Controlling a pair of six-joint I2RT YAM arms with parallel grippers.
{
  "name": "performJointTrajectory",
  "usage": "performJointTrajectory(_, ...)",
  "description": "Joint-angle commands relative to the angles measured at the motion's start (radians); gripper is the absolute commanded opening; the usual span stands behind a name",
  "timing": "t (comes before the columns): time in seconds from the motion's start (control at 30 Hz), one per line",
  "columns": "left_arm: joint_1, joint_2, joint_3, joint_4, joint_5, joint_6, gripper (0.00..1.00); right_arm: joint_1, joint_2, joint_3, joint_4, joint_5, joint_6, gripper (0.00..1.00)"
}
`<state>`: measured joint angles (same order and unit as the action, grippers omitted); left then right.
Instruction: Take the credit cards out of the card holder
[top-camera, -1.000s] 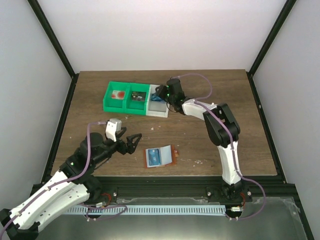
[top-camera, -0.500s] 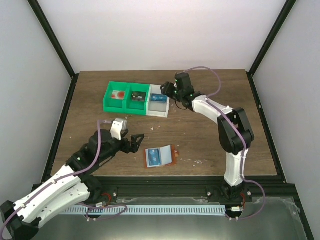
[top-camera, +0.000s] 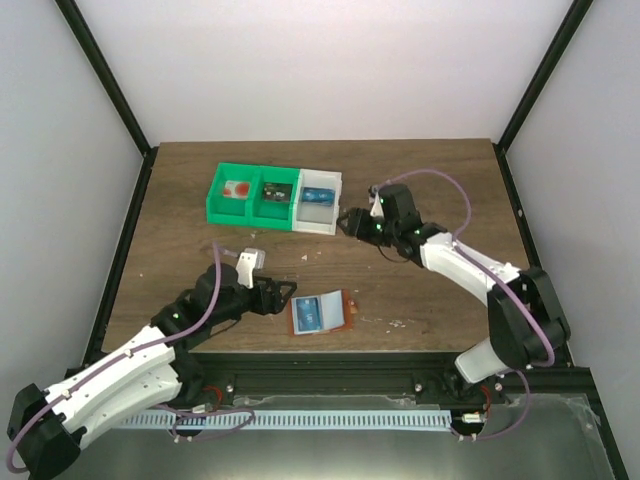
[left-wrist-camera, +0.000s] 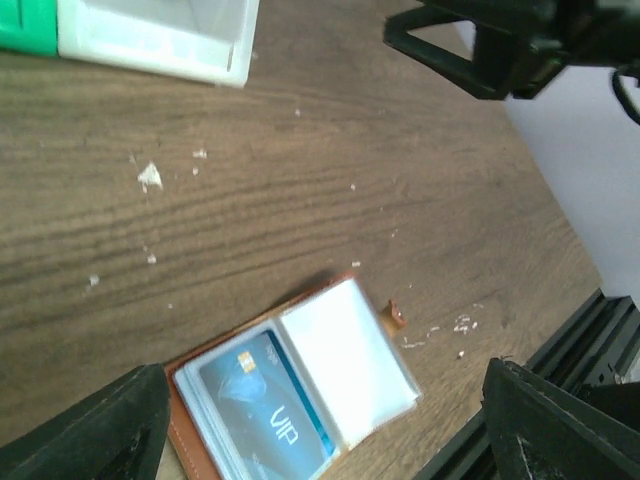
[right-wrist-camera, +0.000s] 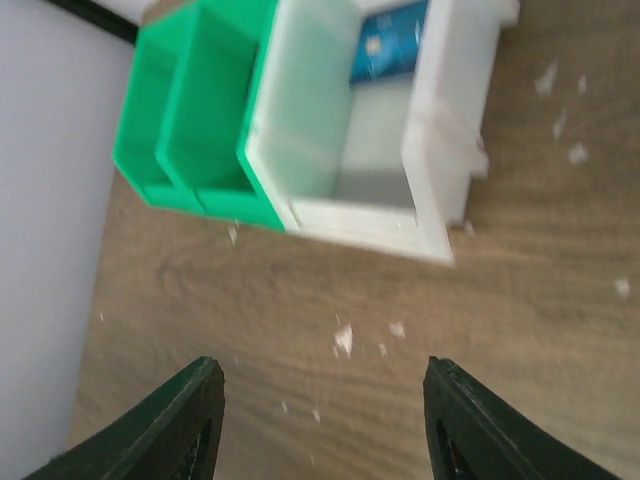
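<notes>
Lying open on the wooden table (top-camera: 430, 180) near its front edge, the card holder (top-camera: 322, 314) shows an orange-brown rim and a pale lining. Its left pocket carries a blue card (left-wrist-camera: 262, 412) printed "VIP"; the right pocket appears pale and blank. The left gripper (top-camera: 283, 296) sits just left of the holder with its fingers spread apart and nothing between them. In the left wrist view the holder lies between the two dark fingertips (left-wrist-camera: 110, 425); contact cannot be judged. The right gripper (top-camera: 349, 223) is near the front right corner of the white bin (top-camera: 322, 226), jaws apart and empty, well apart from the holder. A second blue card (right-wrist-camera: 391, 44) rests inside the white bin at its far end. A green bin (top-camera: 222, 211) with two compartments adjoins the white bin on the left. Pale crumbs (left-wrist-camera: 150, 177) are scattered over the wood between the bins and the holder.
</notes>
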<state>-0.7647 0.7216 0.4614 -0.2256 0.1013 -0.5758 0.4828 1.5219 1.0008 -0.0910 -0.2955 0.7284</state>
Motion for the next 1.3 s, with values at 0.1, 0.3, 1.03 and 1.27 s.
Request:
performJointTrajectory(0.1, 0.006, 0.004, -0.090, 0.141, 0.087, -0.136, 0.78, 0.071, -0.185, -0.194, -0.043, -0.095, -0.089, 0.54)
performJointTrajectory(0.3, 0.006, 0.024, -0.169, 0.239, 0.120, -0.210, 0.69, 0.174, -0.267, -0.339, -0.032, -0.081, -0.040, 0.47)
performJointTrajectory(1.03, 0.027, 0.230, -0.341, 0.635, 0.313, -0.341, 0.61, 0.424, 0.016, -0.336, 0.160, -0.045, 0.093, 0.35)
performJointTrajectory(1.27, 0.029, 0.302, -0.324, 0.639, 0.294, -0.299, 0.44, 0.424, 0.033, -0.379, 0.180, -0.025, 0.093, 0.27)
